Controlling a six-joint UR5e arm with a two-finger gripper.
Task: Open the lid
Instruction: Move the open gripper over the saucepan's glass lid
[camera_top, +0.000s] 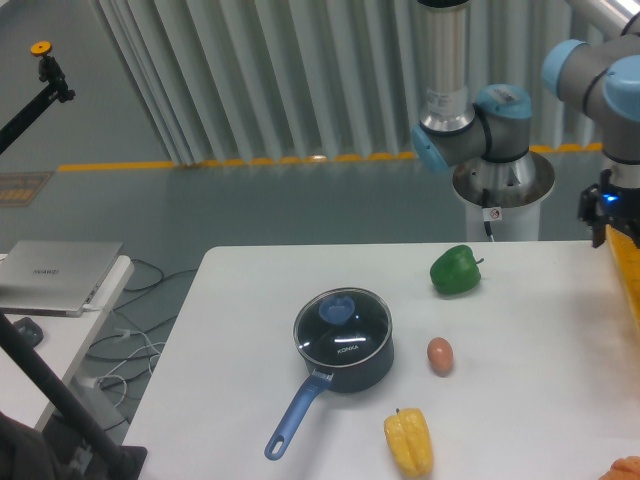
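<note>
The lid (342, 322), a clear glass disc with a metal rim and a blue knob (337, 309), sits closed on the dark blue saucepan (350, 362) near the middle of the white table (250, 330). The pan's long blue handle (295, 415) points toward the front left. My gripper (601, 218) hangs at the far right of the view, above the table's right edge and far from the lid. Only its dark body with a blue light shows clearly, and I cannot make out how its fingers stand.
A green pepper (456, 270) lies behind and to the right of the pan, a brown egg (440, 355) just right of it, and a yellow pepper (409, 441) at the front. A yellow crate (626, 262) lines the right edge. A laptop (55, 275) rests on a side table at the left.
</note>
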